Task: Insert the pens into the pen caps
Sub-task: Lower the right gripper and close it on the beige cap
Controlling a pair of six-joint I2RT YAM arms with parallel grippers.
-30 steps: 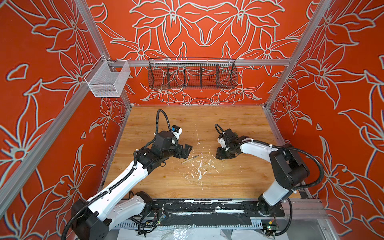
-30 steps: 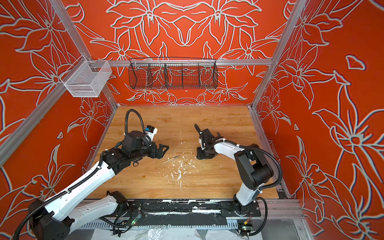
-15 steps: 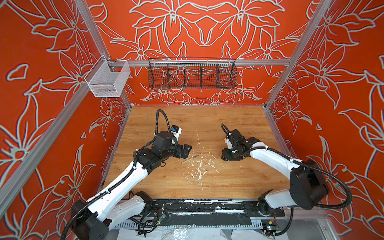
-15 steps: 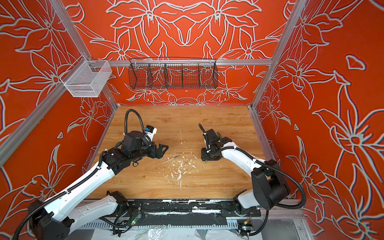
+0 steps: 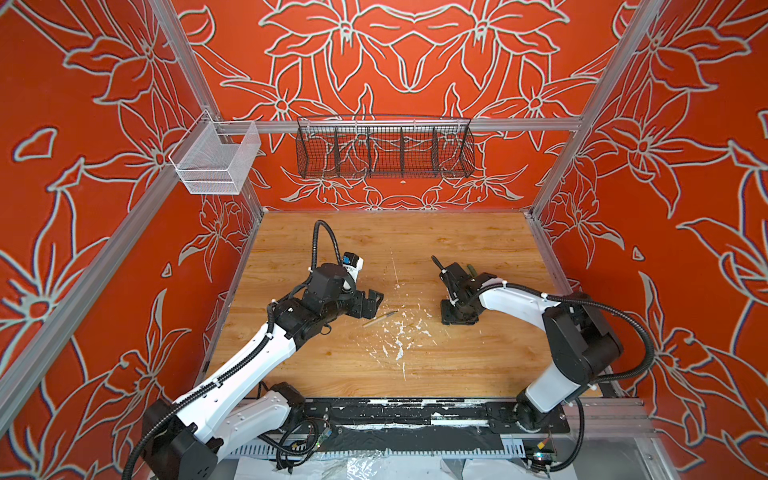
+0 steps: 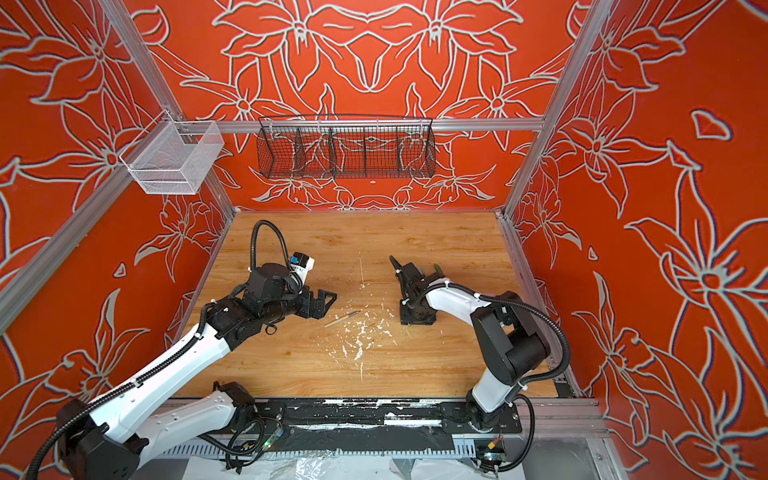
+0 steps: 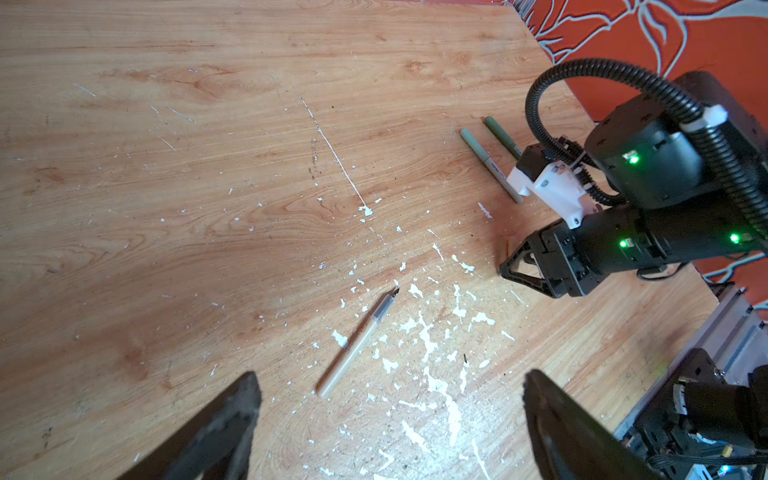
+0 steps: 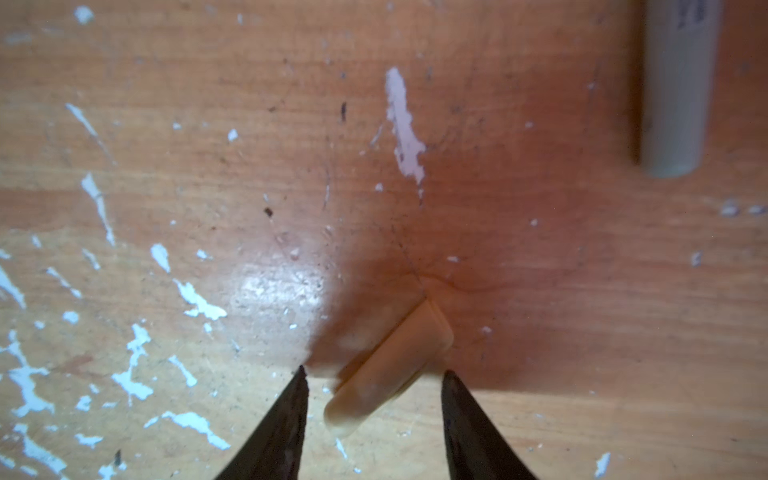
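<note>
A beige pen [image 5: 380, 319] [image 6: 341, 319] lies uncapped on the wooden table, dark tip away from my left gripper [image 5: 371, 303] [image 6: 324, 303]. In the left wrist view the pen [image 7: 357, 340] lies ahead of that gripper [image 7: 390, 376], whose jaws are wide open and empty. My right gripper [image 5: 457, 318] [image 6: 417, 319] points down at the table. Its open gripper [image 8: 374, 372] straddles a beige pen cap [image 8: 399, 353] lying slantwise, with gaps on both sides. A pale green pen [image 7: 490, 164] and a dark green pen [image 7: 500, 135] lie side by side behind the right wrist; their caps cannot be made out.
White paint flecks [image 5: 399, 336] cover the table's middle. The pale green pen's blunt end [image 8: 669, 104] lies off to one side of the right gripper. A black wire basket [image 5: 384, 147] and a white mesh basket [image 5: 216, 160] hang on the walls, well above the table [image 5: 415, 232].
The right arm's elbow swung out to the right and came back, its gripper shifted slightly right, and its jaws widened. The left arm has not moved.
</note>
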